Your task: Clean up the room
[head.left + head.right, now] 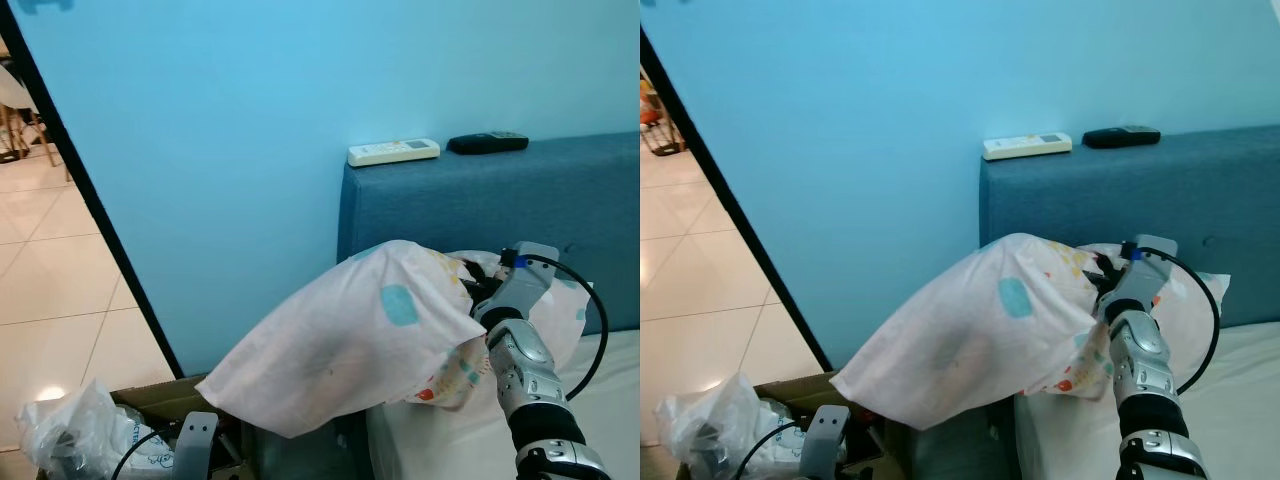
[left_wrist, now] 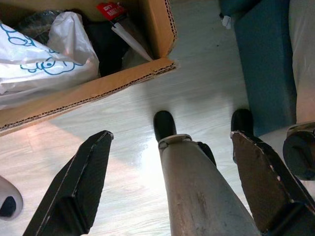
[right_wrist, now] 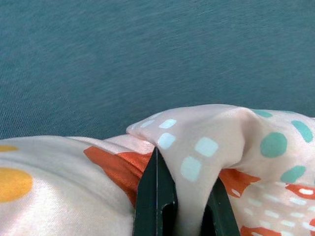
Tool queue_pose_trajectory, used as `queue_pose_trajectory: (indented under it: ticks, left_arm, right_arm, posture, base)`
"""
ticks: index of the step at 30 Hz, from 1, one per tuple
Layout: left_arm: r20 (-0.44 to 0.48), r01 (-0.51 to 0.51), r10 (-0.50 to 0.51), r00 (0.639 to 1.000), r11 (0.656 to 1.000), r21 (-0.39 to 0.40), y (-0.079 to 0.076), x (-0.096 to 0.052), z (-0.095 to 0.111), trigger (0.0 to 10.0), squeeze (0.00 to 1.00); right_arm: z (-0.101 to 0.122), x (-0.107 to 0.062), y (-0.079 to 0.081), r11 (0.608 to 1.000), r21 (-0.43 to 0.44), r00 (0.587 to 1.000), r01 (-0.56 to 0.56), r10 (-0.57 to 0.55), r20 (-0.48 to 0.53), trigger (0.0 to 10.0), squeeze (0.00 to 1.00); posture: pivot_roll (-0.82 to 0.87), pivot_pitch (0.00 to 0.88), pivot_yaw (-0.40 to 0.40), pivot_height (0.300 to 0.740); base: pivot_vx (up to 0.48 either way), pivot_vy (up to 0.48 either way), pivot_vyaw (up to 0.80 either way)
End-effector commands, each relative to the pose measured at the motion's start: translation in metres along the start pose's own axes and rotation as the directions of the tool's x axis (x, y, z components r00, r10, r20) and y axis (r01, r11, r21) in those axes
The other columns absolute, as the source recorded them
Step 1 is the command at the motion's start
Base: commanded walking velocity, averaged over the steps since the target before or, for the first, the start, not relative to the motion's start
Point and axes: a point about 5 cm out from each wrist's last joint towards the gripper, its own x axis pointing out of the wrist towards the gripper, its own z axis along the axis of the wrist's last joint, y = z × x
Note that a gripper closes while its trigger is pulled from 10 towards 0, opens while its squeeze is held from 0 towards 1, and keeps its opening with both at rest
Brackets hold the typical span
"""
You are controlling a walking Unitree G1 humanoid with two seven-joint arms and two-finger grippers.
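Left gripper (image 2: 167, 191) hangs idle above the floor beside the box (image 2: 93, 88), jaws wide apart; further right the pillow (image 1: 350, 340) juts off the bed (image 1: 600, 410) corner before the headboard (image 1: 480, 200). Right gripper (image 3: 179, 196) pinches its cloth, apparently to drag it into place.

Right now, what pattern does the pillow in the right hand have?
The pillow is pale pink with teal, white, orange and yellow spots, clearest in the right wrist view.

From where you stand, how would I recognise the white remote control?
Find the blue headboard against the light blue wall. Two remotes lie on its top ledge; the white remote is the left one, nearer the headboard's corner, while its neighbour, the black remote, is dark.
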Motion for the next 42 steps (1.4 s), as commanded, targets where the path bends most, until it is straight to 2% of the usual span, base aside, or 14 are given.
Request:
queue_pose_trajectory:
  ticks: [1,7,9,10,12,17,20,24,27,32,37,40,41,42]
  left_arm:
    - [-0.006,-0.012,0.012,1.000,1.000,0.006,0.006,-0.001,-0.003,10.0,0.00]
    - [-0.007,-0.008,0.008,1.000,1.000,0.017,0.007,-0.002,-0.004,10.0,0.00]
    - [-0.008,-0.008,0.009,1.000,1.000,0.022,0.011,-0.003,-0.007,10.0,0.00]
    - [-0.008,-0.008,0.009,1.000,1.000,0.022,0.011,-0.003,-0.007,10.0,0.00]
    - [-0.017,-0.016,0.017,1.000,0.999,0.032,0.017,-0.005,-0.011,10.0,0.00]
    - [-0.042,-0.024,0.026,0.999,0.998,0.050,0.026,-0.010,-0.023,10.0,0.00]
    - [-0.045,-0.024,0.026,0.999,0.998,0.053,0.028,-0.011,-0.026,10.0,0.00]
    - [-0.049,-0.010,0.013,0.999,0.998,0.069,0.031,-0.014,-0.033,10.0,0.00]
    - [-0.048,-0.007,0.010,0.999,0.997,0.073,0.031,-0.014,-0.033,10.0,0.00]
    - [-0.045,0.008,-0.004,0.999,0.996,0.090,0.034,-0.016,-0.038,10.0,0.00]
    - [-0.061,0.030,-0.023,0.998,0.993,0.115,0.032,-0.018,-0.046,10.0,0.00]
    - [-0.084,0.041,-0.030,0.996,0.991,0.126,0.033,-0.022,-0.058,10.0,0.00]
    - [-0.084,0.041,-0.030,0.996,0.991,0.126,0.033,-0.022,-0.058,10.0,0.00]
    - [-0.092,0.039,-0.028,0.995,0.991,0.126,0.035,-0.024,-0.062,10.0,0.00]
  right_arm:
    - [0.016,0.007,0.006,0.997,-0.072,0.997,-0.032,0.037,0.069,10.0,0.00]
    - [0.026,0.016,-0.002,0.977,-0.214,0.999,-0.020,0.030,0.044,10.0,0.00]
    - [0.051,0.024,-0.017,0.937,-0.349,0.998,0.035,-0.011,0.069,10.0,0.00]
    - [0.051,0.024,-0.017,0.937,-0.349,0.998,0.035,-0.011,0.069,10.0,0.00]
    - [0.084,0.030,-0.036,0.888,-0.441,0.989,0.130,-0.084,0.122,10.0,0.00]
    - [0.122,0.029,-0.063,0.810,-0.533,0.967,0.246,-0.169,0.188,10.0,0.00]
    - [0.128,0.028,-0.067,0.796,-0.547,0.964,0.259,-0.177,0.199,10.0,0.00]
    - [0.148,0.024,-0.084,0.685,-0.656,0.948,0.317,-0.221,0.227,10.0,0.00]
    - [0.152,0.023,-0.086,0.670,-0.667,0.946,0.326,-0.229,0.232,10.0,0.00]
    - [0.155,0.019,-0.091,0.443,-0.821,0.930,0.360,-0.237,0.280,10.0,0.00]
    - [0.116,0.017,-0.088,0.443,-0.833,0.936,0.332,-0.264,0.232,10.0,0.00]
    - [0.055,0.008,-0.081,0.547,-0.795,0.948,0.262,-0.298,0.107,10.0,0.00]
    - [0.055,0.008,-0.081,0.547,-0.795,0.948,0.262,-0.298,0.107,10.0,0.00]
    - [0.034,0.002,-0.078,0.595,-0.766,0.949,0.243,-0.310,0.061,10.0,0.00]
  posture:
    - [-0.03,0.000,0.005,0.740]
    - [-0.01,0.017,0.008,0.740]
    - [0.00,0.033,0.008,0.740]
    - [0.00,0.033,0.008,0.740]
    - [0.01,0.057,0.012,0.740]
    - [0.01,0.098,0.017,0.740]
    - [0.01,0.098,0.017,0.740]
    - [0.03,0.156,0.030,0.740]
    - [0.03,0.156,0.030,0.740]
    - [0.03,0.201,0.030,0.740]
    - [0.02,0.209,0.036,0.740]
    - [0.05,0.226,0.039,0.740]
    - [0.05,0.226,0.039,0.740]
    - [0.05,0.230,0.042,0.740]
  base:
    - [0.000,0.000,0.00]
    - [0.000,0.000,0.00]
    - [0.000,0.000,0.00]
    - [0.000,0.000,0.00]
    - [0.000,0.000,0.00]
    - [0.000,0.000,0.00]
    - [0.000,0.000,0.00]
    - [0.000,0.000,0.00]
    - [0.000,0.000,0.00]
    - [0.000,0.000,0.00]
    - [0.000,0.000,0.00]
    - [0.000,0.000,0.00]
    - [0.000,0.000,0.00]
    - [0.000,0.000,0.00]
